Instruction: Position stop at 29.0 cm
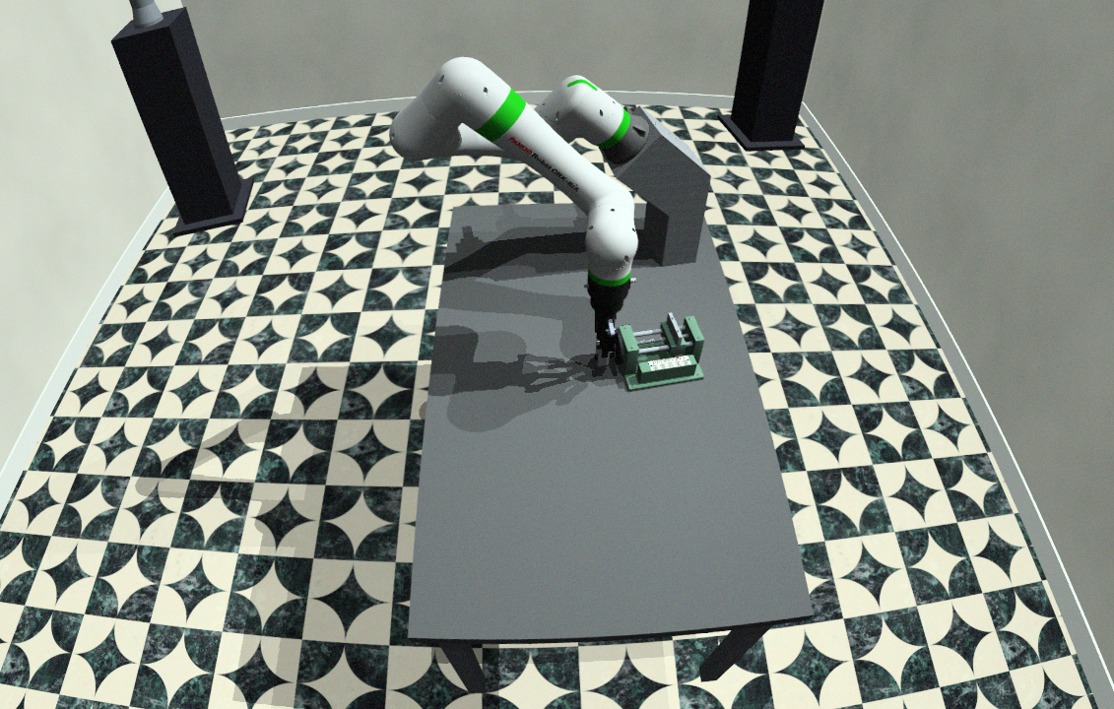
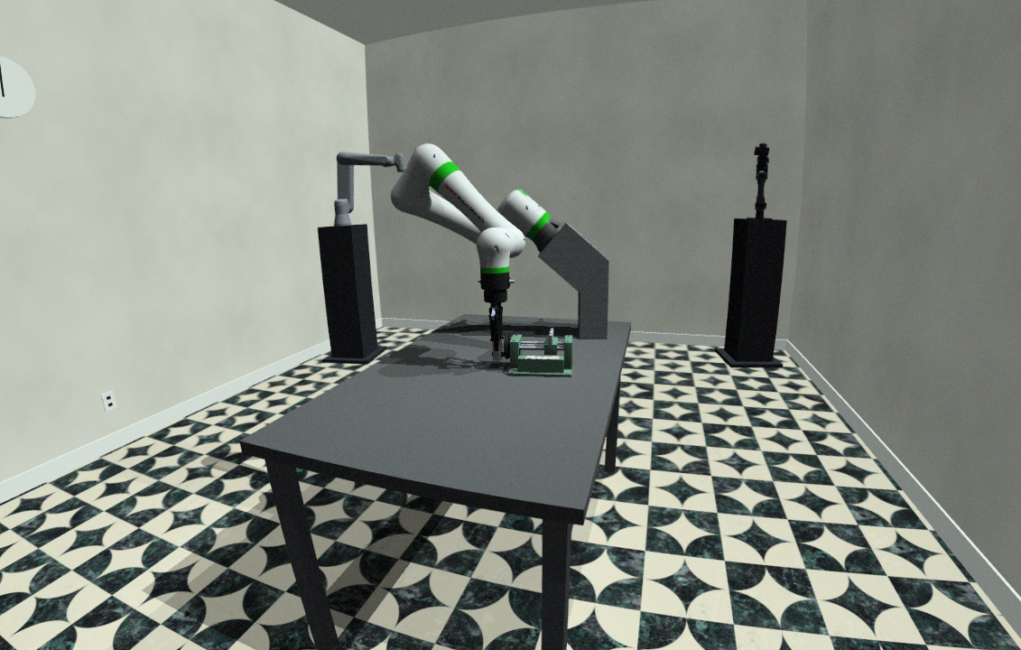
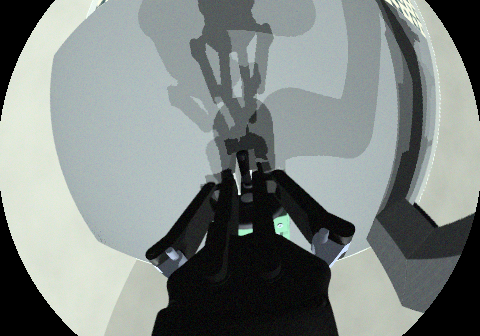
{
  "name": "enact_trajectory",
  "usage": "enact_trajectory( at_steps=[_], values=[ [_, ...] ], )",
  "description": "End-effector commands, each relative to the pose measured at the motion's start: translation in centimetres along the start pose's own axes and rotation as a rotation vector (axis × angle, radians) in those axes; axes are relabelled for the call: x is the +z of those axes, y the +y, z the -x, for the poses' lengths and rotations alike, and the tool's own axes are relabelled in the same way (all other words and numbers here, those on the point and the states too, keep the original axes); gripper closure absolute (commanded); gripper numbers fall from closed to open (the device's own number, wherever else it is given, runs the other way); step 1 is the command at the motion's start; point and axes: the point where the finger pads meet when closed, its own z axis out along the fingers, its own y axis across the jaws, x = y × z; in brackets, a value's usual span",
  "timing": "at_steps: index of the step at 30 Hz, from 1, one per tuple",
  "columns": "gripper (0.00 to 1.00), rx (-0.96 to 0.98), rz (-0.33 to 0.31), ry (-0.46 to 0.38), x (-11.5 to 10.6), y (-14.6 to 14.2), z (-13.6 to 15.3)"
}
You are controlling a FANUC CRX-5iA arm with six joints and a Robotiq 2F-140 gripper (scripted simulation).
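Observation:
A green slide fixture [image 1: 662, 351] with two rails, a grey stop block [image 1: 675, 330] and a white scale strip sits on the grey table; it also shows in the exterior view [image 2: 541, 356]. Its handwheel [image 1: 615, 347] is at the fixture's left end, small and dark, mostly hidden by my fingers. My gripper [image 1: 605, 346] points straight down at that end and is shut on the handwheel; it also shows in the exterior view [image 2: 496, 346]. In the wrist view my fingers are close together over a dark knob, with green parts behind them.
The arm's grey pedestal [image 1: 671, 207] stands on the table's far end behind the fixture. Two black pillars carrying small robot arms stand on the floor beyond the table.

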Motion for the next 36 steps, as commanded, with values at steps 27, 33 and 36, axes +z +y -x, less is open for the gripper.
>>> enact_trajectory(
  at_steps=[27,33,36],
  values=[
    [0.96,0.0,0.0,0.0,-0.07,0.47,0.01],
    [0.96,0.0,0.0,0.0,-0.13,0.68,0.01],
    [0.96,0.0,0.0,0.0,-0.16,0.78,0.01]
  ],
)
